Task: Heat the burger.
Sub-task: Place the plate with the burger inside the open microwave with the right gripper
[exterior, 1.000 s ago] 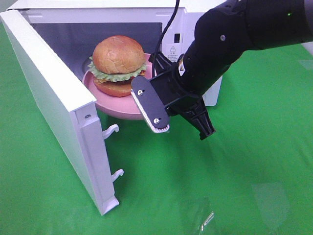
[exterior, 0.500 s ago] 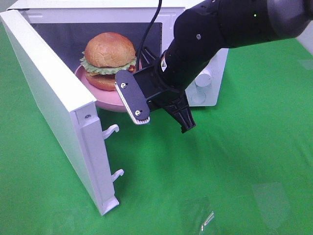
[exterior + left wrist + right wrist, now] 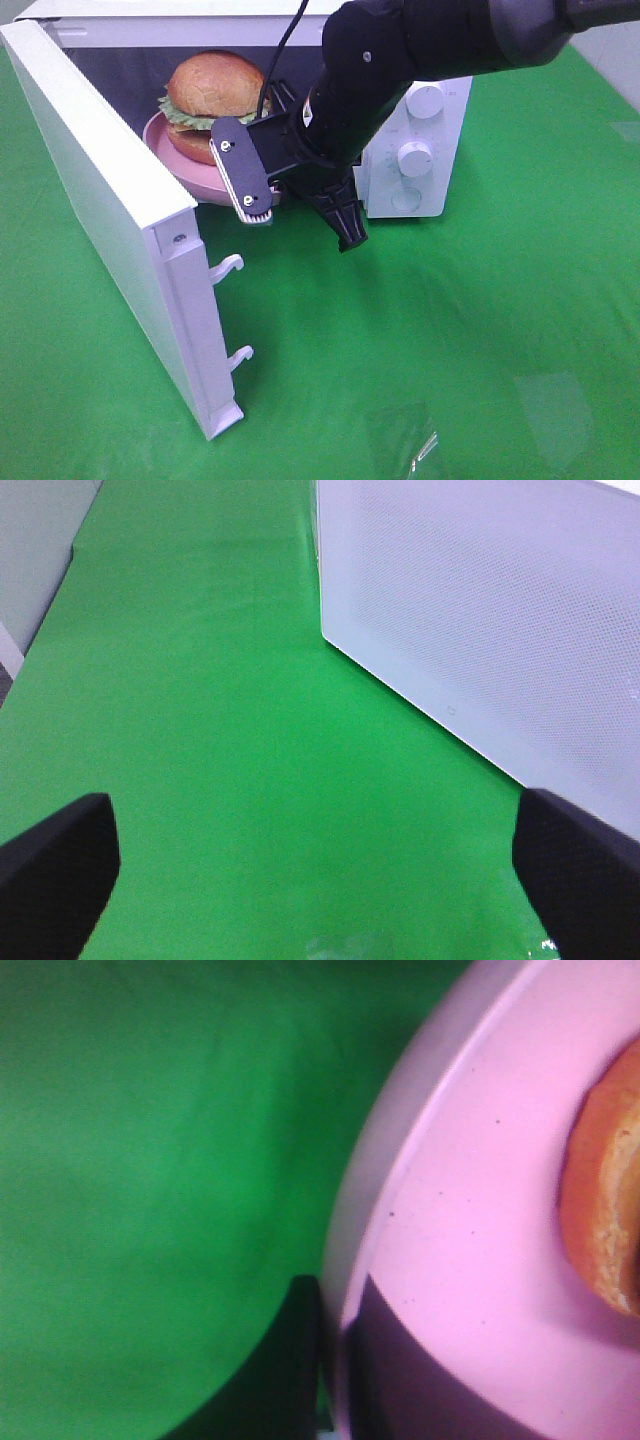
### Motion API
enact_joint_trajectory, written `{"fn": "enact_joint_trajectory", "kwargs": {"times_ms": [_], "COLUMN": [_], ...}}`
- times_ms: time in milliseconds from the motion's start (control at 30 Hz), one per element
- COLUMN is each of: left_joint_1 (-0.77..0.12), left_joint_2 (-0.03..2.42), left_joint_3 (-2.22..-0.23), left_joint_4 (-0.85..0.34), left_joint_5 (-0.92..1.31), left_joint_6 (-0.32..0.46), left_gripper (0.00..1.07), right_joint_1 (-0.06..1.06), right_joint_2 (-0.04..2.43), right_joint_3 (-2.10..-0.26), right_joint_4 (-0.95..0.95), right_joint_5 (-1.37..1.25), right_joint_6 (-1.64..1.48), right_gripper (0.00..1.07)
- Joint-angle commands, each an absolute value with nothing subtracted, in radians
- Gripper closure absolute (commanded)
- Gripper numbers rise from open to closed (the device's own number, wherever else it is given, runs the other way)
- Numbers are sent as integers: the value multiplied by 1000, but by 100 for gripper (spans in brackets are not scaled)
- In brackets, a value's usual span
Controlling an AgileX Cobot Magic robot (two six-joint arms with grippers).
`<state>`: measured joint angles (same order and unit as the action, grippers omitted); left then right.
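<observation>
The round burger (image 3: 215,88), glossy golden-brown buns over frilly green lettuce, sits on the shallow pink plate (image 3: 175,170), now deeper inside the boxy white microwave (image 3: 450,150) than a second ago. Right gripper (image 3: 262,203) fingers pinch the plate's smooth rim. Left gripper (image 3: 320,880) fingers stand spread above the green table (image 3: 220,730).

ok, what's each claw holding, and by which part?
Right claw: shut on the near rim of the shallow pink plate carrying the round golden-bun burger. Left claw: open, holding nothing.
</observation>
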<state>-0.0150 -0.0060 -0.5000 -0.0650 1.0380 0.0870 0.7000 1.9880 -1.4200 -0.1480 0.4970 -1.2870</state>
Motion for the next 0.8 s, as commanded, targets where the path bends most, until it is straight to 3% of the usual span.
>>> {"fn": "enact_joint_trajectory", "kwargs": {"times_ms": [33,800], "left_joint_1": [-15,-15], "left_joint_2": [-7,-7], "left_joint_3": [-498,-498], "left_joint_4": [-70,-70], "left_joint_5": [1037,1037], "left_joint_6": [87,87], "left_gripper": [7,7], "right_joint_1": [687,687], "right_joint_2": [2006,2190], "right_joint_3": [-1478,-1725], "right_joint_4": [-171,-181], "right_joint_5": [500,581], "right_joint_6": [-1233,-1129], "right_gripper": [107,107]}}
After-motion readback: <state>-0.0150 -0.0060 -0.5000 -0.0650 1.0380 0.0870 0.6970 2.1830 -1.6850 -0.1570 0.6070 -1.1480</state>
